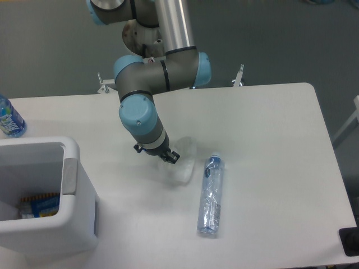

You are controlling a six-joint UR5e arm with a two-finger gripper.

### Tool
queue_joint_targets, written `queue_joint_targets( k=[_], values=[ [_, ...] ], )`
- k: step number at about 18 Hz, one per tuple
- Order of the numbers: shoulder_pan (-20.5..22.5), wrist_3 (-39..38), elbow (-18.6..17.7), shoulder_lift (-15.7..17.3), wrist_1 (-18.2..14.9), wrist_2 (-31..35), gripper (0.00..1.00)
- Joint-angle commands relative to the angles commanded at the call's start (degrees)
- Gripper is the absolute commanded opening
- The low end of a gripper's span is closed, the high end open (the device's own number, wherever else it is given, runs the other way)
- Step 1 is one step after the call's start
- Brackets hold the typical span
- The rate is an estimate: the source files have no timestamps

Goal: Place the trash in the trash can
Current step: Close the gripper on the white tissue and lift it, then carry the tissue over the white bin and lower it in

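The clear plastic cup (185, 167) lies on the white table near the middle. My gripper (168, 157) hangs just over the cup's left edge, at or very near it. The wrist hides most of the fingers, so I cannot tell how the jaws stand. The slim clear crinkled plastic bottle (210, 196) with a bluish cap lies on its side just right of the cup, cap pointing away. The large white trash can (73, 185) stands at the front left with its grey panel facing the gripper.
A bottle with a bright blue label (8, 119) stands at the table's left edge behind the trash can. A colourful wrapper (38, 205) lies inside the can. The table's front edge is close below the clear bottle.
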Motion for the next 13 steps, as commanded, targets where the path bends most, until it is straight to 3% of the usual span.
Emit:
queue_joint_targets(
  k=[3,5,10,13],
  values=[
    [2.6,-0.7,1.2,4.1,-0.2,-9.7,0.00],
    [3.4,-6.9,2.7,6.7,0.0,-13.1,0.00],
    [5.5,-27.6,16.4,6.8,0.5,-21.5,0.00],
    [5.1,-38.1,23.7,4.8,0.6,-22.1,0.00]
  ],
)
